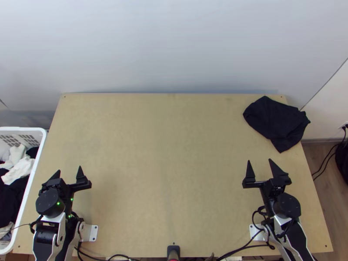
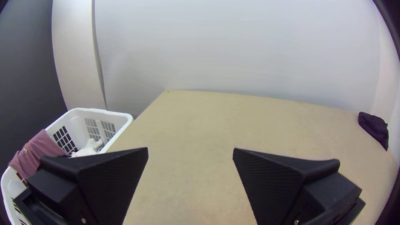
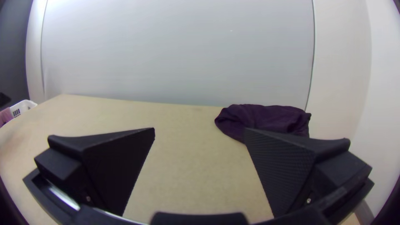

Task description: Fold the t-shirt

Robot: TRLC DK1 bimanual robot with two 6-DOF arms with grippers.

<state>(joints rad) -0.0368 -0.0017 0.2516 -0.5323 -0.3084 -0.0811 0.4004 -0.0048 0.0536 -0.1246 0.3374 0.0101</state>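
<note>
Presently, dark t-shirt (image 1: 276, 119) lies bunched at far right corner of the wooden surface (image 1: 165, 152), partly past the right edge (one corner pointing nearward). Left claw (image 1: 69, 169) released, nothing between its fingers; right claw (image 1: 259, 160) likewise, nearer the cloth but apart from it. White basket (image 1: 21, 129) of clothes beside surface's left edge.

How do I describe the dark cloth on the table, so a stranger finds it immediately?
On the light wooden table, look at the far right corner, beyond the right pincer. The dark cloth lies bunched there, while other garments are in the white basket.
</note>
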